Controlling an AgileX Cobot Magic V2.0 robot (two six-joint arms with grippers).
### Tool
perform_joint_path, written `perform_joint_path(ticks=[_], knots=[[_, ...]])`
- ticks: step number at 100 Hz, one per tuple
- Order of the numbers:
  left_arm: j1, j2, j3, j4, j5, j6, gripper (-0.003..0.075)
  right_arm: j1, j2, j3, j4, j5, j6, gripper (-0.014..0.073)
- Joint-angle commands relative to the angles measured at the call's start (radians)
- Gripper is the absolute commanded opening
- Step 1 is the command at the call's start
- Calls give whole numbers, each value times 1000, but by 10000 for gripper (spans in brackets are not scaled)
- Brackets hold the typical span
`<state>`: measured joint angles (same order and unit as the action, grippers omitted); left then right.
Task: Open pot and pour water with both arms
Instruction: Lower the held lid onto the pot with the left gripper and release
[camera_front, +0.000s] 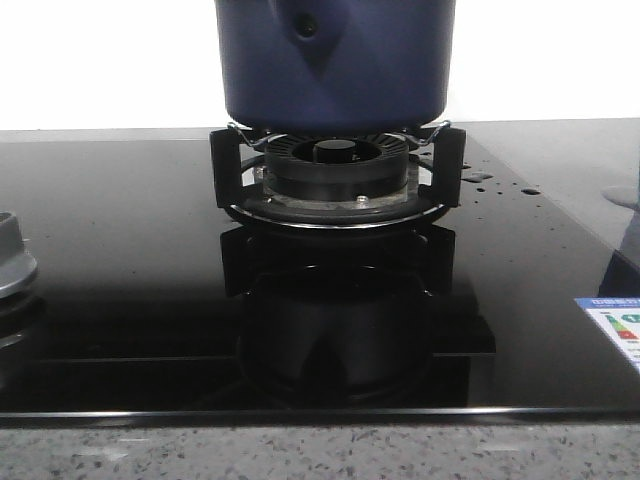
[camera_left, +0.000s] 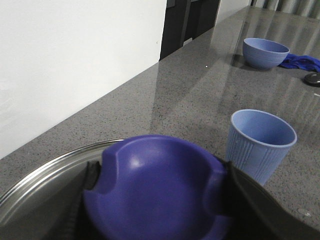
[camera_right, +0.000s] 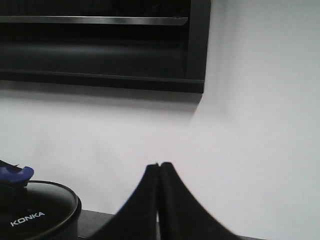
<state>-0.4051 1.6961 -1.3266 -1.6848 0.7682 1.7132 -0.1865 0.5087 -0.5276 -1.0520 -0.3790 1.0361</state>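
Observation:
The navy-blue pot (camera_front: 335, 60) fills the top middle of the front view, its bottom at the prongs of the burner stand (camera_front: 335, 175). Its top is cut off by the frame, and I cannot tell whether it rests on the prongs. Neither gripper shows in that view. In the left wrist view my left gripper (camera_left: 157, 190) is shut on the lid's blue knob (camera_left: 155, 170), with the lid's metal rim (camera_left: 55, 167) curving behind it. My right gripper (camera_right: 159, 167) has its two fingers pressed together with nothing between them, facing a white wall.
A black glass hob (camera_front: 120, 260) carries a grey control knob (camera_front: 12, 262) at the left and a label (camera_front: 612, 325) at the right. On the grey counter stand a light-blue cup (camera_left: 260, 142), a blue bowl (camera_left: 265, 51) and a blue cloth (camera_left: 302, 62). The pot's black KONKA lid shows in the right wrist view.

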Motion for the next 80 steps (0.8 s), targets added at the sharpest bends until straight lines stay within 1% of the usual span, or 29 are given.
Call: perform_joint_path(ticks=[1,16,21,28,33,38,43,46,53,58,63,64,65,68,74,75,80], knots=[[-7,-31,-36,-104,30,1,316,-1,-1,-25,12,-19,-3,-64],[-7,-22,-36,-99,30,12,318,-1,-1,-25,12,-18,-3,-64],[-7,-22,-36,-99,30,22,340,-1,-1,-25,12,-18,-3,-64],[-7,-22,-36,-99,30,47,436,-1,-1,-25,12,-18,-3,-64],[-7,-26,-36,-99,28,47,539,-1,-1,-25,12,-17,-3,-64],[-7,-34,-36,-99,29,47,611,-1,-1,-25,12,-17,-3,-64],[-5,-52,-36,-99,29,47,645,-1,-1,-25,12,-13,-3,-64],[-1,-68,-36,-99,29,45,645,-1,-1,-25,12,-10,-3,-64],[9,-117,-36,-99,27,34,616,3,-1,-25,12,-3,-3,-64],[22,-167,-36,-99,22,2,564,7,-1,-25,7,-3,-3,-64],[39,-218,-29,-99,2,-29,481,17,-1,-25,-18,-1,-3,-64],[45,-226,-28,-99,-1,-37,452,21,-1,-25,-23,-1,-3,-64],[48,-243,-23,-99,-7,-40,438,23,-1,-25,-35,-1,-3,-64],[61,-277,-15,-97,-21,-47,365,32,-1,-25,-66,-1,-3,-64],[96,-351,19,-97,-69,-49,253,57,-3,-25,-146,-3,4,-64],[100,-370,24,-97,-76,-49,229,61,-3,-25,-156,-3,9,-64],[128,-441,63,-92,-130,-49,157,86,-7,-25,-232,-3,61,-64]])
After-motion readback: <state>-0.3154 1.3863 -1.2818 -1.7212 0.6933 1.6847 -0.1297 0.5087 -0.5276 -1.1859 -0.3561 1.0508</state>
